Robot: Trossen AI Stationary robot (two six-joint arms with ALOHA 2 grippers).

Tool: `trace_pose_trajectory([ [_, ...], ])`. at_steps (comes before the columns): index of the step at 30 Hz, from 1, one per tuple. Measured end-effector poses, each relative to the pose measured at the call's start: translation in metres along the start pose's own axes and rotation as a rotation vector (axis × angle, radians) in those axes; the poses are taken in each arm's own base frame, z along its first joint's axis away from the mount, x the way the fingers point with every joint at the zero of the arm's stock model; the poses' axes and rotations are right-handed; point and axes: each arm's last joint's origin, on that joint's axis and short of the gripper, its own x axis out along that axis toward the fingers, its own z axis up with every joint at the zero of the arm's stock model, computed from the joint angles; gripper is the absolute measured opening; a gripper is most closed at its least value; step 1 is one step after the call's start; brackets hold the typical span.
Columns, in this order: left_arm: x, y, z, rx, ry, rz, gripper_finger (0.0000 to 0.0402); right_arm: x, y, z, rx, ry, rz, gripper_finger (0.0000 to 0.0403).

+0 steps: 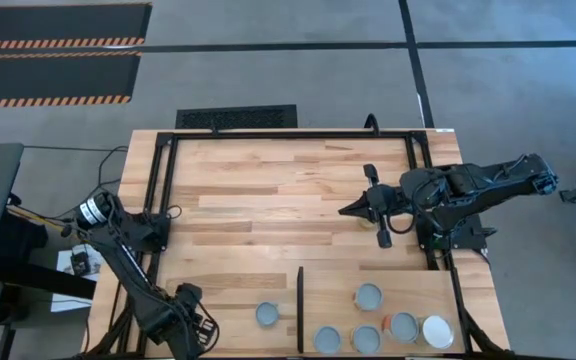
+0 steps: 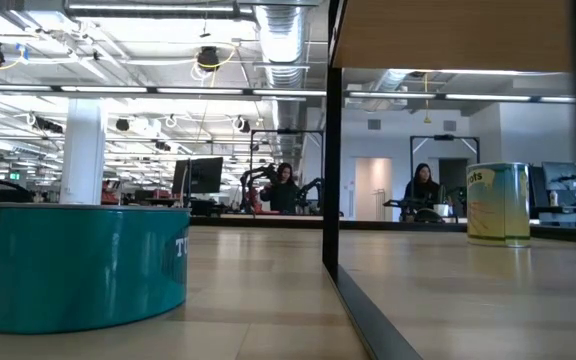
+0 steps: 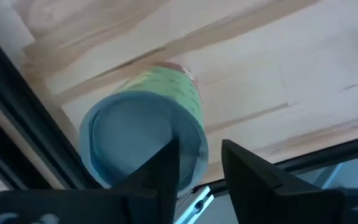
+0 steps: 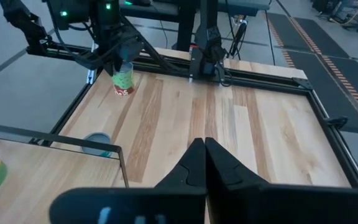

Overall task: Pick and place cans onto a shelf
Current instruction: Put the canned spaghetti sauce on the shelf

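Your left gripper [image 1: 196, 328] sits at the table's [image 1: 268, 190] 7 o'clock, fingers parted narrowly over a green-label can [image 3: 145, 143] that lies more beside them than between. That can stands upright, long axis vertical, close against the black rail [image 3: 17, 124]. At its 3 o'clock are a lone can [image 1: 268, 315], the divider [image 1: 300, 305] and five cans [image 1: 368, 296], while your right gripper [image 1: 346, 211] hangs shut at 3 o'clock.
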Motion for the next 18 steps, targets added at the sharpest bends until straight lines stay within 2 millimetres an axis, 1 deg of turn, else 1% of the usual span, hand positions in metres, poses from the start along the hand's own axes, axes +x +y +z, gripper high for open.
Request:
trace_pose_trajectory([
  [3, 0.002, 0.001, 0.002, 0.027, -0.002, 0.002, 0.0107, 0.0, 0.0, 0.0, 0.004, 0.001, 0.0, 0.0008],
  [5, 0.001, 0.0, 0.006, 0.059, -0.005, 0.014, 0.0093, 0.0, 0.0, 0.0, 0.006, 0.001, 0.0, 0.0008],
  [7, -0.002, 0.0, 0.013, 0.107, -0.034, 0.015, 0.0065, 0.0, 0.0, 0.0, 0.006, 0.001, 0.0, 0.0008],
  [9, -0.007, -0.001, 0.025, 0.13, -0.089, -0.005, 0.0025, 0.0, 0.0, 0.0, 0.007, 0.001, 0.0, 0.0008],
  [10, -0.011, -0.002, 0.031, 0.132, -0.117, -0.022, 0.0014, 0.0, 0.0, 0.0, 0.007, 0.002, 0.0, 0.0008],
  [14, -0.035, -0.002, 0.064, 0.157, -0.211, -0.068, 0.0005, 0.0, 0.0, 0.0, 0.022, 0.001, 0.0, 0.0008],
  [18, -0.06, -0.003, 0.112, 0.241, -0.313, -0.115, 0.0003, 0.0, 0.0, 0.0, 0.034, 0.002, 0.0, 0.0008],
])
